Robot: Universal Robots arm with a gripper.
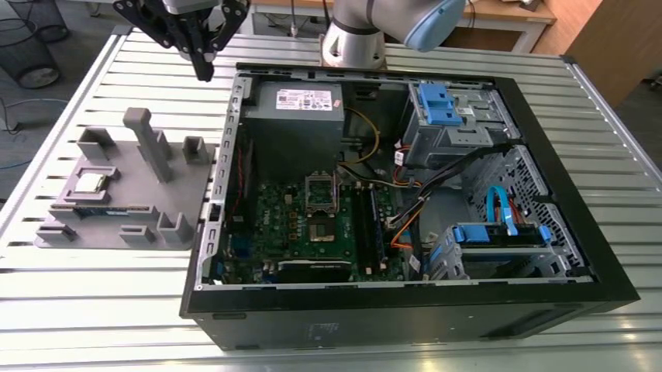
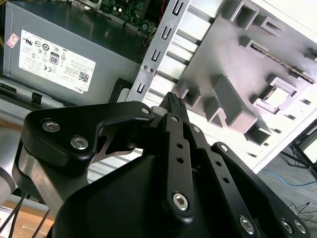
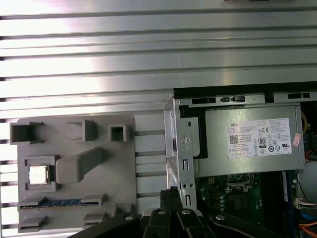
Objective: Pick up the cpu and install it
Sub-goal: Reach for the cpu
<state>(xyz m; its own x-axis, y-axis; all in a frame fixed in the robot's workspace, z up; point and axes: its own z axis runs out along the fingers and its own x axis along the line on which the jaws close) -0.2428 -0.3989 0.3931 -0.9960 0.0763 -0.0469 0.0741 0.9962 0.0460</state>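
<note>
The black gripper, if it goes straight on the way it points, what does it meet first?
Probably the ribbed silver metal table, in the strip between the grey moulded tray and the open black computer case. Depth is unclear, so the gripper might meet the case's side wall instead.

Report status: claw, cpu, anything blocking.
Claw shut, empty, hovering off the case's corner. Cpu lying in grey holder, apart from claw. Nothing on top of it.

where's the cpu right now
On the exterior view's left, the cpu sits in a pocket of the grey holder, close to the memory stick, with the open computer case alongside the holder.
</note>
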